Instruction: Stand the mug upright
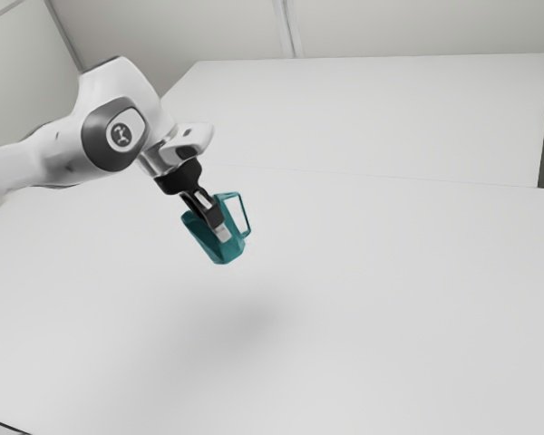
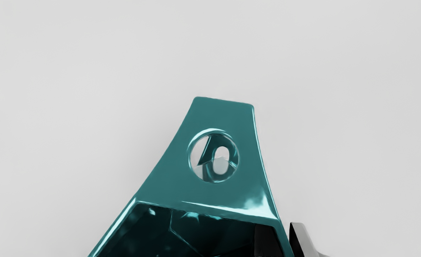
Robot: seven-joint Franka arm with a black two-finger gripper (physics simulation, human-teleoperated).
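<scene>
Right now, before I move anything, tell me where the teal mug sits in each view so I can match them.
Exterior view: the mug is left of centre, tilted, held aloft by the end effector.
Wrist view: the mug extends ahead of the end effector, its wall beside a finger.
Shared landmark: that finger's pale tip, outside the mug.

Item, mug (image 1: 207,243): in the claw (image 1: 220,232), tilted, raised over the tabletop (image 1: 390,299); mouth toward the claw's base. Item, handle (image 1: 246,217): on the mug's side toward the exterior view's right. Item, arm (image 1: 68,149): at the exterior view's left, claw at its end. Item, shadow (image 1: 245,319): on the tabletop, beneath the mug, apart from it.
</scene>
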